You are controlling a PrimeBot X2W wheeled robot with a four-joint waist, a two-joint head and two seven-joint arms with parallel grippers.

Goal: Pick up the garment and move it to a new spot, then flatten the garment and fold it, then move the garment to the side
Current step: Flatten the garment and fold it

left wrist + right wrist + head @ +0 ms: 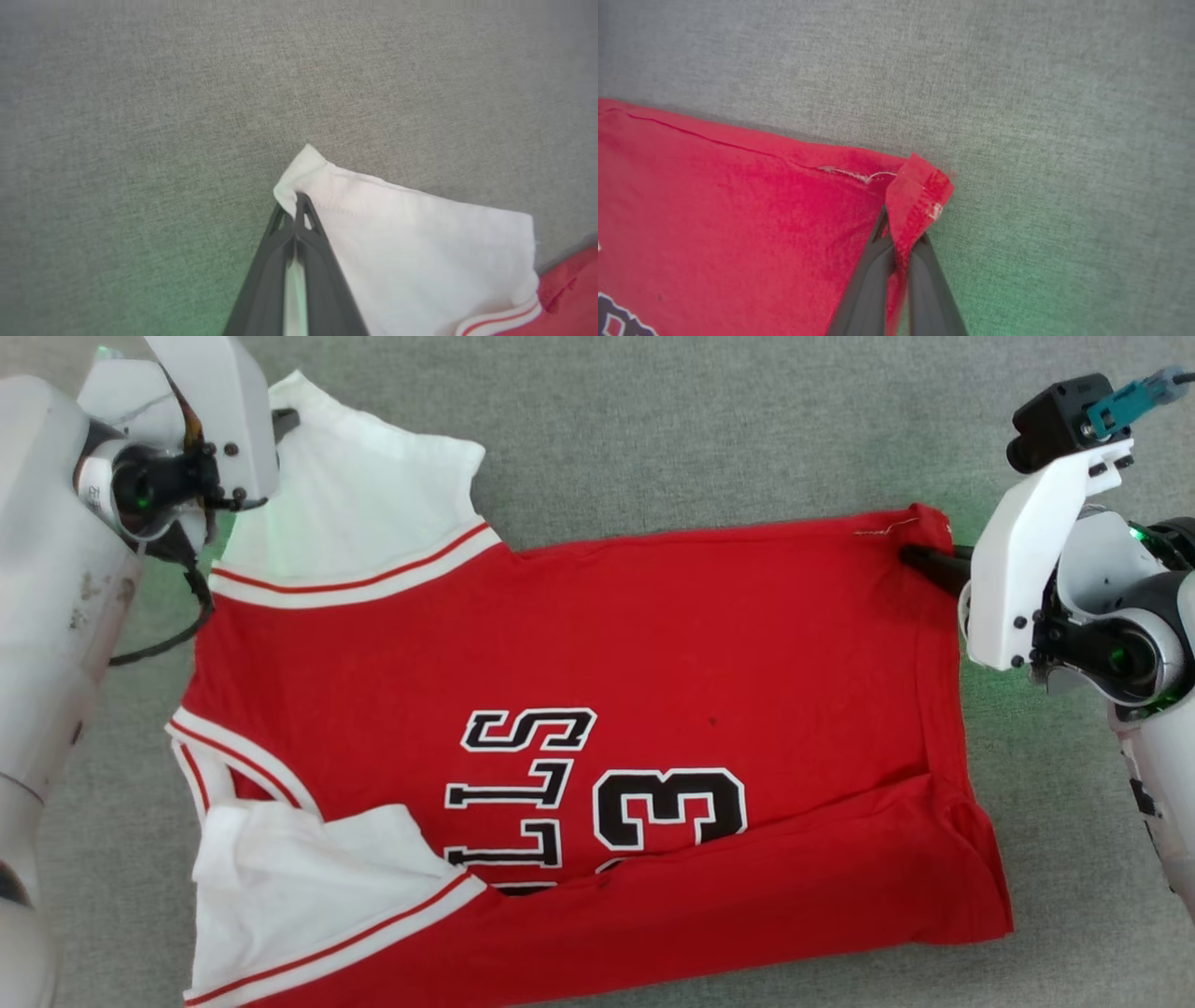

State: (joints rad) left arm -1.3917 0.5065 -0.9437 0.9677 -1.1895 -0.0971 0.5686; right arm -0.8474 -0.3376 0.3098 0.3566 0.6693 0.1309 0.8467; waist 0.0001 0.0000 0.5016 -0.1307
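Note:
The garment [597, 644], a red jersey with white sleeves, striped trim and dark lettering, lies spread on the grey cloth surface, its near edge folded up over the lettering. My left gripper [299, 205] is shut on the far corner of the white sleeve [420, 242], at the upper left of the head view [285, 422]. My right gripper [901, 242] is shut on the garment's red hem corner [920, 191], at the far right of the garment in the head view [920, 557]. That corner curls up between the dark fingers [868, 284].
Grey fabric surface [700, 429] stretches around the garment on all sides, with open room beyond its far edge. My pale left forearm [47, 616] runs down the left side and the right forearm [1158, 756] down the right side.

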